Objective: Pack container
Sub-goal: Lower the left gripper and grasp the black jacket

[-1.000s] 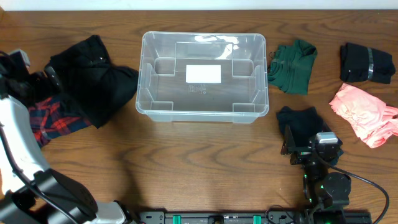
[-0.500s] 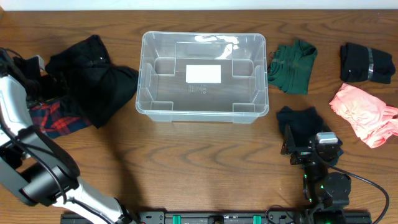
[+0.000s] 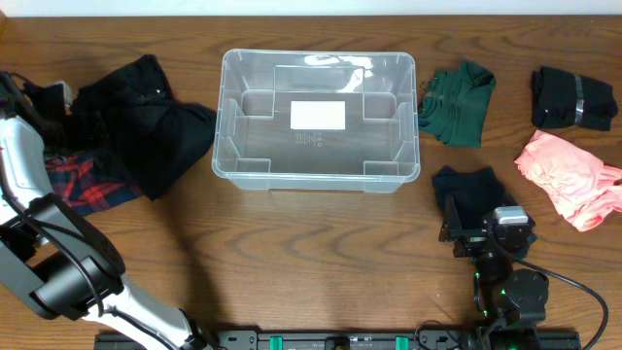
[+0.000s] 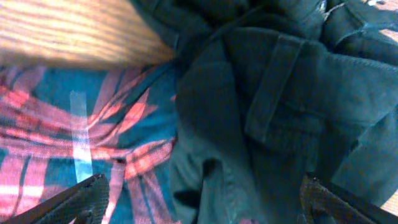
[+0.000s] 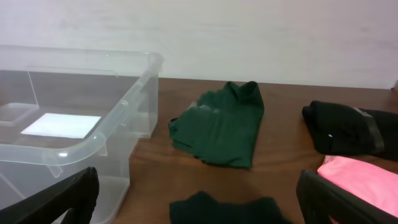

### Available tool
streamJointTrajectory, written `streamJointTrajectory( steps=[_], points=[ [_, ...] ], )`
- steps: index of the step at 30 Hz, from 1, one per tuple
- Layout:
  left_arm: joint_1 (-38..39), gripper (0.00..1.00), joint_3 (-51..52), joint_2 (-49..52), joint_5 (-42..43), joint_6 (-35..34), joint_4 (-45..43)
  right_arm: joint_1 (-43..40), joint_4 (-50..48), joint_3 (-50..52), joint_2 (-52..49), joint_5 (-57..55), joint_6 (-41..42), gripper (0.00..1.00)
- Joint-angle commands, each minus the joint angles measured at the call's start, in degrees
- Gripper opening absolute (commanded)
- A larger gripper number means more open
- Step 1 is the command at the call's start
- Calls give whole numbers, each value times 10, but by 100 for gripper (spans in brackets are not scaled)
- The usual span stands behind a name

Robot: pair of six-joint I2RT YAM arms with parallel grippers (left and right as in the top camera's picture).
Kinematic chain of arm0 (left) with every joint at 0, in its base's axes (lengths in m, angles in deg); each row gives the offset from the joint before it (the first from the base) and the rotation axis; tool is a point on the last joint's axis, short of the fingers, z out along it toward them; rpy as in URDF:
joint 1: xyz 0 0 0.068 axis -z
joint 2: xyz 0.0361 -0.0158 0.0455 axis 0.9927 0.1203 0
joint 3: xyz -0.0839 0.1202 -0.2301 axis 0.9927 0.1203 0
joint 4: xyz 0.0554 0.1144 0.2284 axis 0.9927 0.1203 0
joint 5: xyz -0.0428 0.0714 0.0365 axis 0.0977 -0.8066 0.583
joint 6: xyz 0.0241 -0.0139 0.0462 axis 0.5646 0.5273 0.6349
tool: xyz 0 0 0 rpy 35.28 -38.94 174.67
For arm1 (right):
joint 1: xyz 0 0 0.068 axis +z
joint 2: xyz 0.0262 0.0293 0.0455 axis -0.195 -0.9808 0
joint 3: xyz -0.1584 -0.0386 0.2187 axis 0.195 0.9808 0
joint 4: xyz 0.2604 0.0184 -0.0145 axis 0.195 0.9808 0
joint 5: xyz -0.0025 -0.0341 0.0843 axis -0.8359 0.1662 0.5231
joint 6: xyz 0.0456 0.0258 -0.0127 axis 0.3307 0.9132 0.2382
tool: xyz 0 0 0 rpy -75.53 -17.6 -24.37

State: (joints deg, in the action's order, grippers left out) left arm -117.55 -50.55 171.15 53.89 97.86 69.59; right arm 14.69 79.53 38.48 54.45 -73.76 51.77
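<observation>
Container [image 3: 229, 117]: clear bin, middle of worktop [image 3: 292, 262], nothing inside; we judge it light, stiff, slick, best gripped at the rim. Left tool [image 4: 202, 199]: jaws apart above black clothes [image 4: 280, 93]. Right tool [image 5: 198, 198]: jaws apart, we see nothing held

The wooden table [image 3: 292, 262] carries a clear plastic container [image 3: 321, 183], ahead and to the left of the right gripper [image 5: 196, 199]. Just below that gripper lies a black cloth [image 3: 476, 194]. Further ahead lies a green garment [image 3: 457, 102], and to the right a pink one [image 3: 569, 175] and a folded black one [image 3: 571, 99]. Under the left gripper [image 4: 202, 205] lie black trousers [image 3: 146, 122], which overlap a red plaid shirt [image 3: 83, 190].
</observation>
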Motion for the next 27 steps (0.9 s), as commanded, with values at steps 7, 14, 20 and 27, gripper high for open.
streamJointTrajectory(
  steps=[7,14,20,27],
  points=[
    [34,98,13,16,7,20,-57,-5,2,1,-1,-6,4,99],
    [38,98,13,70,7,20,-67,-5,2,1,-1,-6,4,99],
    [42,98,13,127,8,20,-81,-5,2,1,-1,-6,4,99],
    [57,95,11,147,7,20,-83,-5,2,1,-1,-6,4,99]
  ],
)
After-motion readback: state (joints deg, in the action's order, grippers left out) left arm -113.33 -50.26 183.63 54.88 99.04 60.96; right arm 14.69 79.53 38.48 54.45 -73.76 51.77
